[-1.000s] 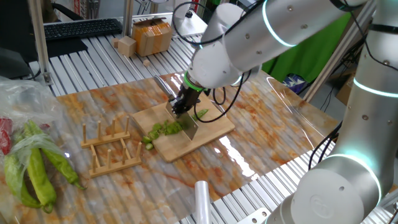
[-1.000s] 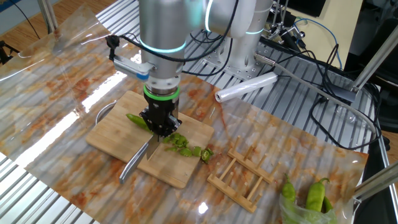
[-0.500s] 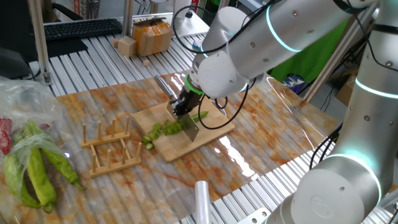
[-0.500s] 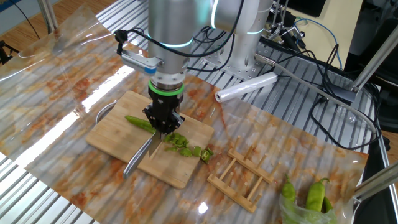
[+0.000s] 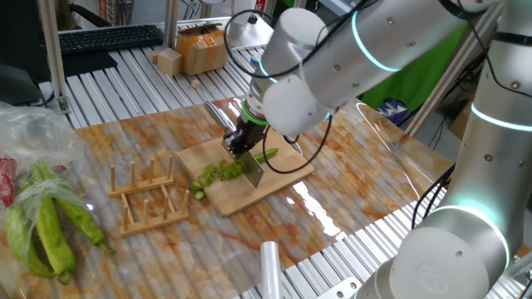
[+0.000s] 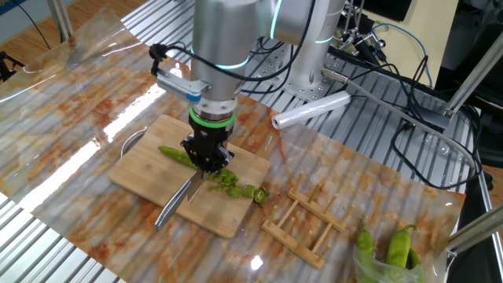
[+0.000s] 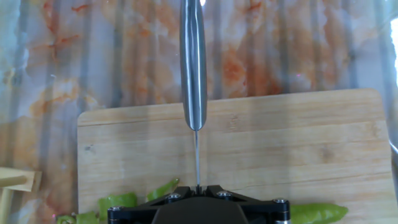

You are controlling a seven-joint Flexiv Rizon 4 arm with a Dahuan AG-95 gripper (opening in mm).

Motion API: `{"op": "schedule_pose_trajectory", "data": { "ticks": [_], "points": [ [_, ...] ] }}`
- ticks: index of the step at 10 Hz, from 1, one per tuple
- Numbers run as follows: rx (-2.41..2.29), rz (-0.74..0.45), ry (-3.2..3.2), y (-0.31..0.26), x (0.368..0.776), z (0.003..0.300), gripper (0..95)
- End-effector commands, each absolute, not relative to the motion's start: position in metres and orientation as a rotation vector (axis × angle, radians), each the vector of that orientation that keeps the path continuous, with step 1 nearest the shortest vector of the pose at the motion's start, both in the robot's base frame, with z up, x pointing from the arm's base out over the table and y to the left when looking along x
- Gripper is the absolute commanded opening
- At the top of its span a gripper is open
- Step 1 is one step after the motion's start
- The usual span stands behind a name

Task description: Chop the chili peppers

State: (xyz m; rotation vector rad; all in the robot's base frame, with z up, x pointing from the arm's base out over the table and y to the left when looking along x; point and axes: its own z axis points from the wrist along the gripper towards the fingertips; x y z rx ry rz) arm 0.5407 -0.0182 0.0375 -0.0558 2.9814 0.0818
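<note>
The fingers [image 6: 206, 163] are clamped together on a knife [image 6: 178, 206], pointing straight down over the cutting board [image 6: 149, 174], which is lying near the middle of the desk [image 6: 94, 118]. In the hand view the knife's spine is running thin from the fingers to a steel handle [image 7: 193, 62] that is reaching past the board's far edge. The blade is sitting low on the board, right at the chili pepper [image 6: 176, 155].

The pepper is lying across the board's middle. Its uncut length is sticking out on one side of the blade, toward the corner with the wire loop, while a heap of cut green chunks [image 6: 234, 184] is trailing toward the opposite edge, the one facing the wooden rack [image 6: 302, 220]; one or two pieces are lying at that edge or just off it.

To do this cut well, the blade should be pressing straight down until it is meeting the wood, staying square to the pepper so each ring is coming off even. The next bite should be shifting only slightly toward the uncut end. The risks, as I judge them, are the loose pepper rolling or sliding under the edge, and more chunks being pushed off the board's rim.
</note>
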Motion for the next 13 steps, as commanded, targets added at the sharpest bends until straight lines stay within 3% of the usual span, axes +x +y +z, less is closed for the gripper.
{"op": "schedule_pose_trajectory", "data": {
  "ticks": [1,9,13],
  "points": [
    [-0.064,0.037,2.991,-0.018,0.540,0.053,0.0],
    [-0.055,0.073,3.013,-0.022,0.538,0.075,0.0],
    [-0.097,0.074,3.007,-0.039,0.539,0.071,0.0]
  ]
}}
